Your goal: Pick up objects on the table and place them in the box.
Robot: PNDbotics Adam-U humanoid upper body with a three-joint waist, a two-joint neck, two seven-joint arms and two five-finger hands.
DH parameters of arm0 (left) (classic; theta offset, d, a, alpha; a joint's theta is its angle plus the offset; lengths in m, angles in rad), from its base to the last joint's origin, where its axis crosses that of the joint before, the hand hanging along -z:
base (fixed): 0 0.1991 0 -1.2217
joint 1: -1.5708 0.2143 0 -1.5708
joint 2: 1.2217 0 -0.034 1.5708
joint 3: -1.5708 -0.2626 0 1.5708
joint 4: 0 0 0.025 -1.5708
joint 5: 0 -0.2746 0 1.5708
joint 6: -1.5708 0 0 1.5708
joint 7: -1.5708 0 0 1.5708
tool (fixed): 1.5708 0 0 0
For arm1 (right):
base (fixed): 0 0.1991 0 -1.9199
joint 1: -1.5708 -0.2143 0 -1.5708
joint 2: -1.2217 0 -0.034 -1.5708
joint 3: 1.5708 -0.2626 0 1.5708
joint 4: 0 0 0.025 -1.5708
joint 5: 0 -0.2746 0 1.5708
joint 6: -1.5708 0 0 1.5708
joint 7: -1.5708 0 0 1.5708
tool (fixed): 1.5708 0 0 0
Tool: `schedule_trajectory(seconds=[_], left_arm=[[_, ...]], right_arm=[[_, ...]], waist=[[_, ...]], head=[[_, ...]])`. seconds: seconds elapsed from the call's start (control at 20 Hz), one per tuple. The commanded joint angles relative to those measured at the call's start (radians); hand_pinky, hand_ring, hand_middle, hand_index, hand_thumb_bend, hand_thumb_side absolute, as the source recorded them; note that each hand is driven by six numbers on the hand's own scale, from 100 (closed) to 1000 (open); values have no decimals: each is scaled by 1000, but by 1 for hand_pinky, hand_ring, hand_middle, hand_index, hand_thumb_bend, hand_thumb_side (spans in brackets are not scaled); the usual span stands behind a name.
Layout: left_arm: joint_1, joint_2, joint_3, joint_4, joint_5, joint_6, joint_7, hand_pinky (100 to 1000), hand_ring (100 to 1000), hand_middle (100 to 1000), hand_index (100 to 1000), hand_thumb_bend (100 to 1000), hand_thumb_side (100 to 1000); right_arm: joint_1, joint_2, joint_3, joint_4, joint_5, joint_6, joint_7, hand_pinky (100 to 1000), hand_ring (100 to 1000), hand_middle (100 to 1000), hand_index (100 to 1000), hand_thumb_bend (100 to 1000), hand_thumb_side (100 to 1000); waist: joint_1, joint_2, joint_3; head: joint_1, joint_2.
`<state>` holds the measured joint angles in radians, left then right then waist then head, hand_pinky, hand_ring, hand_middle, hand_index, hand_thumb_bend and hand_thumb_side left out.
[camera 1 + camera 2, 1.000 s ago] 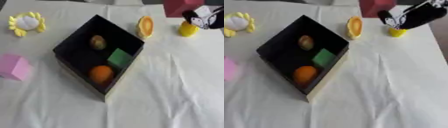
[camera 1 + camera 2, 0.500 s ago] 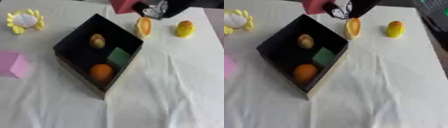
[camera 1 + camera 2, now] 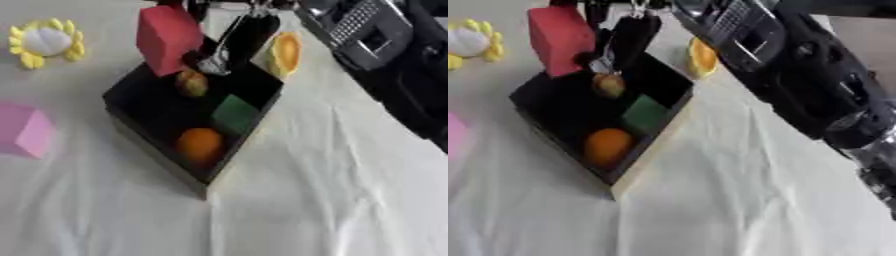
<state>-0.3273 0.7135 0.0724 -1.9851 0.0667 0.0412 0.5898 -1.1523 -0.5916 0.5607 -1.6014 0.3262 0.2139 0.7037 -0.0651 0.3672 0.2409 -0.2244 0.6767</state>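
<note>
My right hand [image 3: 238, 36] reaches in from the right, its fingers curled on a red block [image 3: 168, 33]. The block hangs tilted over the far left corner of the black box [image 3: 144, 142]. Inside the box lie a brown rounded fruit [image 3: 192, 83], a green cube [image 3: 234, 114] and an orange [image 3: 199, 145]. A pink cube [image 3: 26, 131] sits on the cloth left of the box. Further back on the left lies a yellow and white flower toy [image 3: 45, 42]. An orange fruit half [image 3: 285, 52] stands just beyond the box's right corner. My left hand does not show.
My right forearm [image 3: 798, 85] crosses the upper right of the view, above the table and hiding what lies there. White cloth [image 3: 332, 200] covers the table in front of and to the right of the box.
My right hand has carried the red block from the far edge down and left to above the box's far corner. The forearm now covers the yellow fruit at the right. The camera has also shifted.
</note>
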Motion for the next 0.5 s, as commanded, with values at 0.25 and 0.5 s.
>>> schedule_trajectory(seconds=[0.25, 0.5], left_arm=[[-26, 20, 0, -15, 7, -3, -10, 806, 717, 716, 883, 212, 545], [-30, 18, -1, -15, 8, -3, -13, 807, 717, 716, 883, 212, 545]], right_arm=[[-16, 33, 41, 113, 47, -74, 27, 782, 672, 542, 603, 100, 134], [-12, 40, 35, 157, 52, -115, 31, 841, 835, 739, 782, 128, 239]], waist=[[-3, -27, 10], [-2, -27, 9]], head=[[-14, 8], [-14, 22]])
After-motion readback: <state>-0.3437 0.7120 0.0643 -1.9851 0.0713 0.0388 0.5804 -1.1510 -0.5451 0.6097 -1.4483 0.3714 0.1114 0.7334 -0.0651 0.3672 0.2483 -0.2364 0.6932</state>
